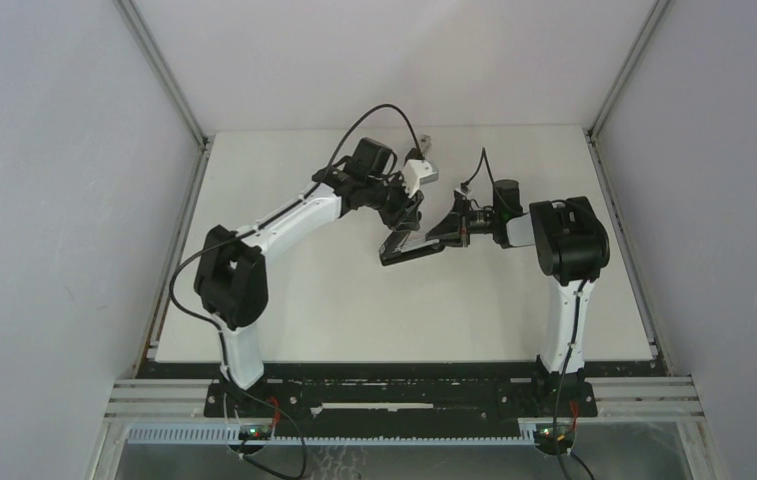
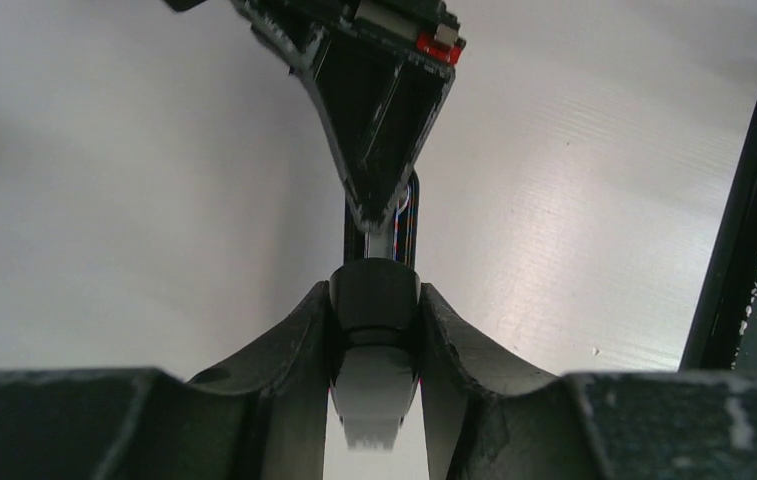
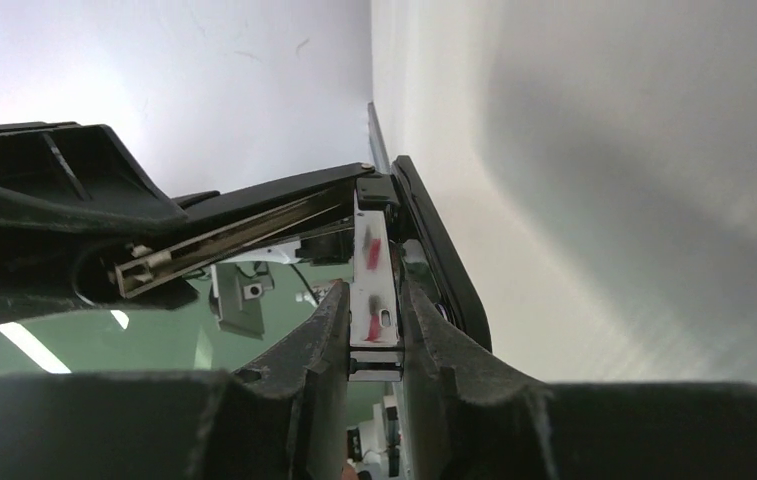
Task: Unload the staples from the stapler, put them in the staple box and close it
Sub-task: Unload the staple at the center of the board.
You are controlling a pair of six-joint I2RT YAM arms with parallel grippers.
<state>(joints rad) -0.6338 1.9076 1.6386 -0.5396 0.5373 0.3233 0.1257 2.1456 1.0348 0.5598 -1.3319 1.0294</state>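
The stapler (image 1: 412,248) is hanging swung open over the middle of the table (image 1: 304,320), and I am holding it at both ends. My left gripper (image 2: 374,315) is pinching its rounded black end in narrow jaws, while my right gripper (image 3: 374,325) is clamping the white plate away from the hinge. I am seeing no staples, so I am judging it best to tip the metal rail (image 3: 224,245) gently downward with both grips firm.
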